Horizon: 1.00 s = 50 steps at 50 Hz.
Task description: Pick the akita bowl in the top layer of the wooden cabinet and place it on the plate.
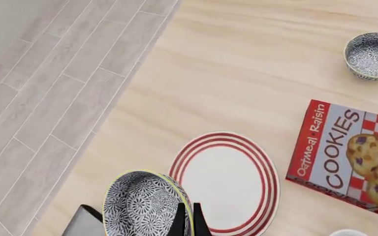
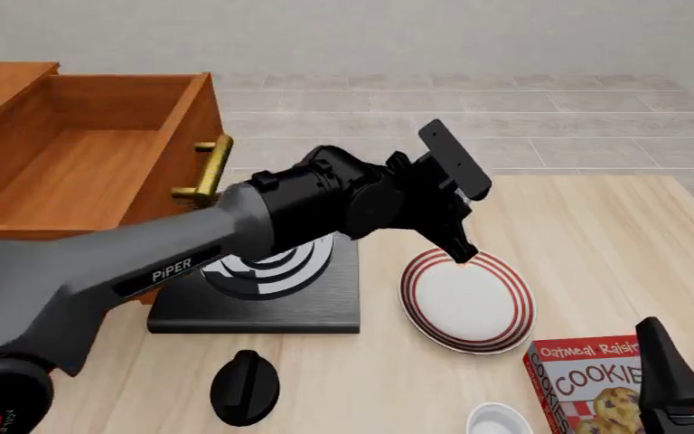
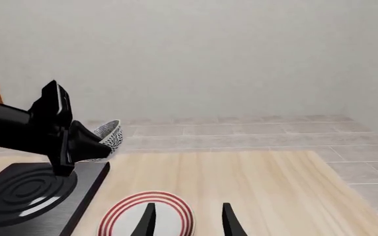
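The akita bowl [image 1: 143, 206], white with a dark pattern, is tilted, and my left gripper [image 1: 189, 220] is shut on its rim. The right wrist view shows the bowl [image 3: 109, 137] lifted off the table, just beyond the far edge of the plate [image 3: 120, 220]. In the front view my left arm hides the bowl; my left gripper [image 2: 458, 242] is over the far rim of the red-ringed plate [image 2: 468, 303]. The top layer [image 2: 82, 163] of the wooden cabinet stands pulled out and empty. My right gripper [image 3: 189, 221] is open and low at the table's near right.
A black stove slab [image 2: 263, 303] lies left of the plate, with a black knob-like object [image 2: 245, 387] in front of it. A cookie box [image 2: 588, 380] lies near right, beside a plain white bowl [image 2: 498, 420]. A second patterned bowl [image 1: 373, 55] sits beyond the box.
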Each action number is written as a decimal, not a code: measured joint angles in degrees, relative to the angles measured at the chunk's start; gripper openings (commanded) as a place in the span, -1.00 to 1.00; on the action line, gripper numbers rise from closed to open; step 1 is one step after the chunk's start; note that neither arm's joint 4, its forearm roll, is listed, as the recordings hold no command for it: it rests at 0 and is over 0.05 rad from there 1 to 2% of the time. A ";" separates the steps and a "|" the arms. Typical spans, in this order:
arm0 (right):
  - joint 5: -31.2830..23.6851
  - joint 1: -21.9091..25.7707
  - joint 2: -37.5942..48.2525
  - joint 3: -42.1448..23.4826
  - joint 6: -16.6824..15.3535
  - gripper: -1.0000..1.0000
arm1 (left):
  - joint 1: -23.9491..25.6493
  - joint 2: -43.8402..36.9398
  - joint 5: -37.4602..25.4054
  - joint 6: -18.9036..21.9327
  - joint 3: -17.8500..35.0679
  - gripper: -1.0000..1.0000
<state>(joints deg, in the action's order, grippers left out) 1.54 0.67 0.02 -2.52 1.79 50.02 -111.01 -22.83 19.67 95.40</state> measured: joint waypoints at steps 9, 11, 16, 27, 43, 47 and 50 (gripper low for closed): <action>-0.04 -0.06 0.00 -0.08 0.19 1.00 | 0.46 -2.00 2.12 0.08 -1.46 -1.00; -0.06 -0.08 0.00 -0.12 0.23 1.00 | 0.61 -2.43 2.55 0.08 -1.77 -1.00; -0.16 -0.10 0.00 -0.23 0.33 1.00 | 1.00 -3.51 3.54 0.18 -2.47 -1.00; -0.31 -0.10 0.00 -0.42 0.62 1.00 | 1.48 -5.99 5.48 0.56 -3.53 -1.00; 0.36 -0.01 -0.01 0.15 1.21 1.00 | 2.57 -10.70 6.25 1.72 -1.80 -1.00; 0.68 0.02 -0.01 0.44 1.39 1.00 | 2.94 -11.76 6.17 2.19 -1.33 -1.00; 1.00 0.03 -0.01 0.75 1.52 1.00 | 3.22 -12.42 6.07 2.66 -1.03 -1.00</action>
<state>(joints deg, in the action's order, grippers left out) 2.54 0.69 0.01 -1.77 3.31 53.24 -123.43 -16.76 22.33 94.36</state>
